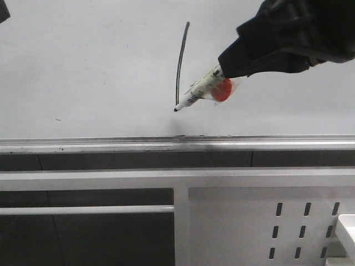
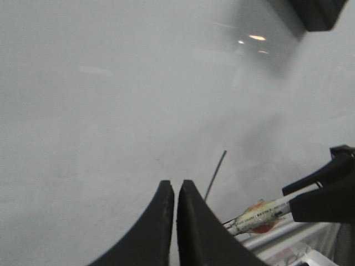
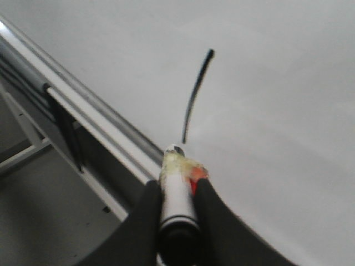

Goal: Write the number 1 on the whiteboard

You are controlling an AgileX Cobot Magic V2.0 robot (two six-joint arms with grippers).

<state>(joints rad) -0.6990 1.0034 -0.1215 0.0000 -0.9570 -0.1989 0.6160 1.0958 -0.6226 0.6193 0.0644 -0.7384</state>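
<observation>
Right gripper (image 1: 224, 75) clamps marker (image 1: 195, 92), tip angled down at the foot of the 1 (image 1: 181, 61) on whiteboard (image 1: 83, 66), ending the stroke; left gripper (image 2: 175, 191) closed, empty.

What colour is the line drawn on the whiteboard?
Black; the line on the whiteboard shows best in the front view.

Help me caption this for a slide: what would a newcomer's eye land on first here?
First, the thin black number 1, a slightly curved stroke on the pale whiteboard, up the middle of the front view. Next, the marker with its red patch, gripped by the right gripper, its tip just by the stroke's lower end. The left gripper has its fingers nearly together, holding nothing.
</observation>
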